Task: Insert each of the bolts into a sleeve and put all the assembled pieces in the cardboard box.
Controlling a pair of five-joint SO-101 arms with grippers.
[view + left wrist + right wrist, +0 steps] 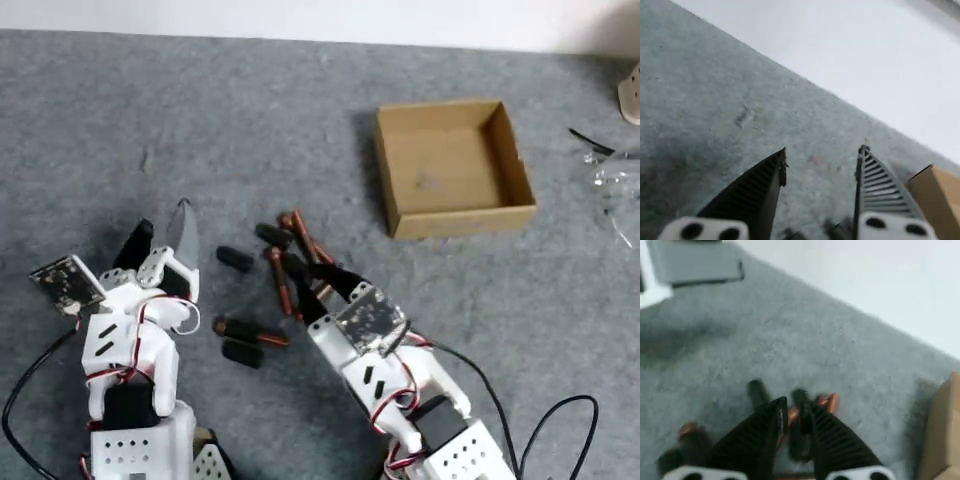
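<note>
Several copper bolts (pixel 281 282) and black sleeves (pixel 235 258) lie in a loose pile on the grey carpet, left of the open cardboard box (pixel 460 220). One bolt sits in a sleeve (pixel 250 333) near the front. My right gripper (pixel 305 272) hangs over the pile. In the right wrist view its fingers (pixel 797 405) stand narrowly apart with a black sleeve (pixel 800 440) between them and a copper bolt (pixel 826 401) just behind. My left gripper (pixel 163 225) hangs open and holds nothing, left of the pile, its fingers (pixel 822 155) spread over bare carpet.
Clear plastic bits (pixel 610 172) and a pale object (pixel 630 95) lie at the far right edge. The box corner (pixel 937 195) shows beside the left gripper and another corner (pixel 942 430) beside the right. Cables (pixel 540 420) trail behind the right arm.
</note>
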